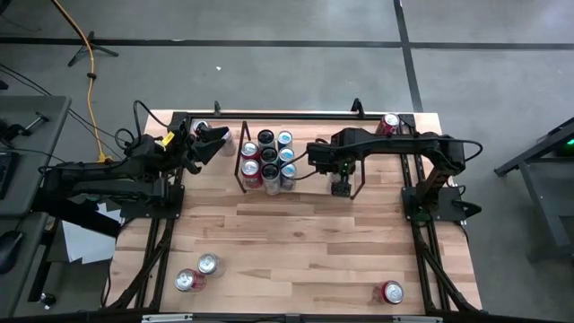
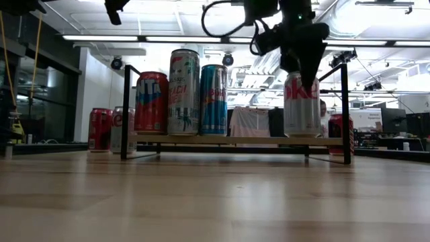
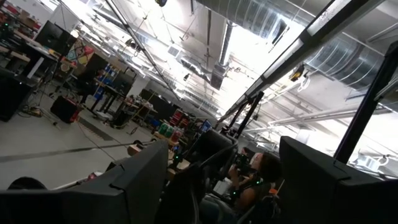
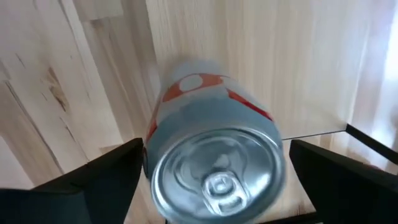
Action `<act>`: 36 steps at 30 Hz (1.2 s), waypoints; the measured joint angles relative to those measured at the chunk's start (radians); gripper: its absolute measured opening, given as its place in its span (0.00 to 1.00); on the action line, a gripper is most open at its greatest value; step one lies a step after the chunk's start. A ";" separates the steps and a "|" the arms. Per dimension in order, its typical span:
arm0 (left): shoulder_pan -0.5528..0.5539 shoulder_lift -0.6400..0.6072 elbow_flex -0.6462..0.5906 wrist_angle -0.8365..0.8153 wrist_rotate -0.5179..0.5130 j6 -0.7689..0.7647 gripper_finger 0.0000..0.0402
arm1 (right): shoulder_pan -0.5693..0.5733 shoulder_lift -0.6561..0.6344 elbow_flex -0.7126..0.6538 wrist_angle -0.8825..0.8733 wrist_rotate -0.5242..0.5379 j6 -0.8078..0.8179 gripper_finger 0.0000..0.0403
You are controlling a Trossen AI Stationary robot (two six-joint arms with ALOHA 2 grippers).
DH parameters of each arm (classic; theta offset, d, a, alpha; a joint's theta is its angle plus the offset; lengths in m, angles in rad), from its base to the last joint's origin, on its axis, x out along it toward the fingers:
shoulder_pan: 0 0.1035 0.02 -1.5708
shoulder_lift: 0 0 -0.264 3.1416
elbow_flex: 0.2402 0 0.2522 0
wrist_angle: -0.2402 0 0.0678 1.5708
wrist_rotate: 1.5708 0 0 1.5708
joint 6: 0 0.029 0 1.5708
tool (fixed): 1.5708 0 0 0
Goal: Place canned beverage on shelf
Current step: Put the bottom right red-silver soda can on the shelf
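Note:
A silver can with orange-red print (image 4: 217,155) stands upright by its base on the right end of the shelf (image 2: 235,140). My right gripper (image 4: 216,177) points down over it, open, with one finger on each side of the can's top and a narrow gap on both sides; the low view shows that gripper (image 2: 308,64) at the can's upper end (image 2: 301,104). Several other cans (image 1: 269,160) stand on the shelf's left end. My left gripper (image 1: 211,139) is raised by the table's far left corner, open, with nothing between its fingers.
Loose cans stand on the table: one at the far right corner (image 1: 389,123), two at the far left (image 1: 201,127), two near the front left (image 1: 197,272), one at the front right (image 1: 393,292). The shelf's middle stretch (image 2: 259,138) is bare.

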 joint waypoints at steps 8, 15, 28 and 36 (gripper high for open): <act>0.000 0.000 0.000 0.000 0.007 0.000 0.65 | -0.005 0.000 0.126 -0.079 0.000 -0.020 0.97; 0.000 0.000 0.000 -0.002 0.028 0.010 0.65 | -0.005 -0.053 0.129 -0.095 -0.038 0.099 0.97; 0.000 0.000 0.000 -0.007 0.026 0.020 0.65 | 0.015 -0.211 0.011 0.087 0.049 0.855 0.97; 0.000 0.000 0.000 -0.008 0.026 0.002 0.65 | 0.037 -0.105 0.010 0.040 0.118 1.009 0.97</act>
